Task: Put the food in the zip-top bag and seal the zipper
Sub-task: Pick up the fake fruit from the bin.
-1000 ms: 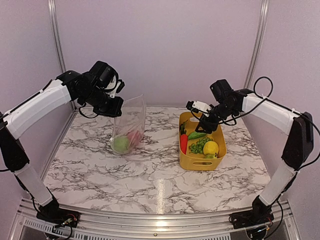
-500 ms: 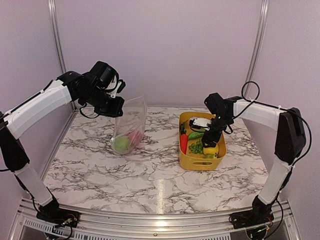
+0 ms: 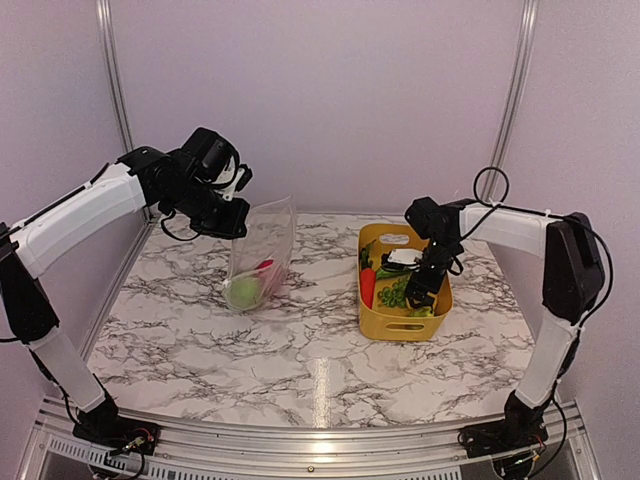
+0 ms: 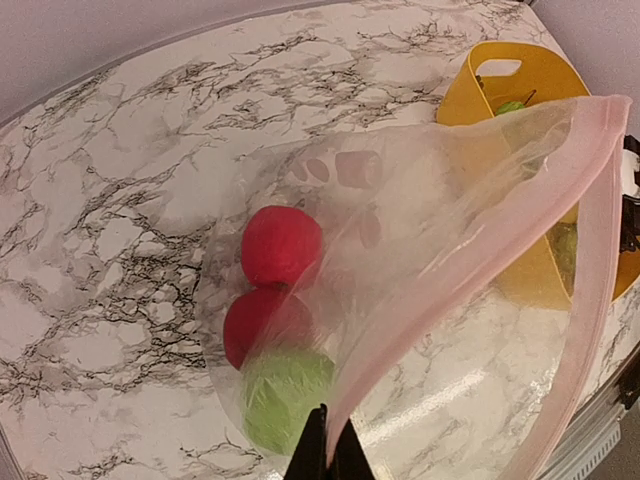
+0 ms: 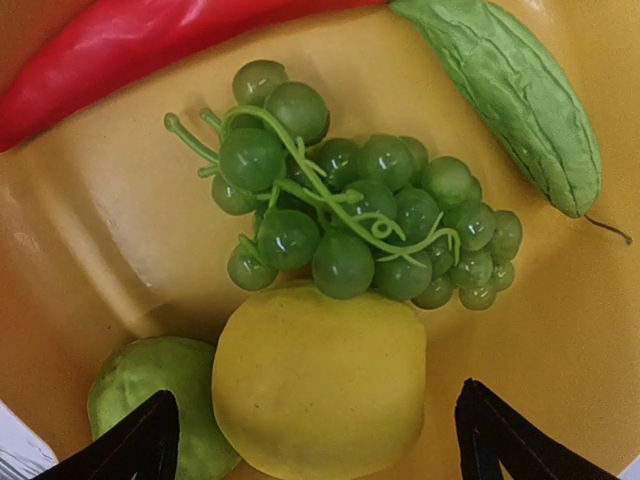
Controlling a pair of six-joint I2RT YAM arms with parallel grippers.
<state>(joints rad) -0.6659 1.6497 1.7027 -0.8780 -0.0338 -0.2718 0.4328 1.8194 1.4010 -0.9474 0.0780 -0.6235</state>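
- Top view: the left gripper (image 3: 238, 218), clenched on the upper edge of the zip-top bag (image 3: 260, 262), holds it upright on the tabletop (image 3: 300, 350), well left of the yellow basket (image 3: 398, 326). The right gripper (image 3: 420, 290) is down inside that basket.
- Left wrist view: the left gripper (image 4: 325, 455) pinches the zip-top bag (image 4: 450, 200) at its pink-tinted zipper (image 4: 598, 220). A red fruit (image 4: 282, 245), a second red fruit (image 4: 255, 325) and a green fruit (image 4: 285, 385) lie at the bag's bottom. The yellow basket (image 4: 500, 75) shows beyond the bag's mouth.
- Right wrist view: the right gripper (image 5: 320, 440) is released, its fingers spread wide on either side of the lemon (image 5: 320, 375) on the yellow basket's (image 5: 100, 240) floor, gripping nothing. Green grapes (image 5: 350, 225) touch the lemon. A long red vegetable (image 5: 120, 50) and a green pod (image 5: 520, 110) lie further along the floor.
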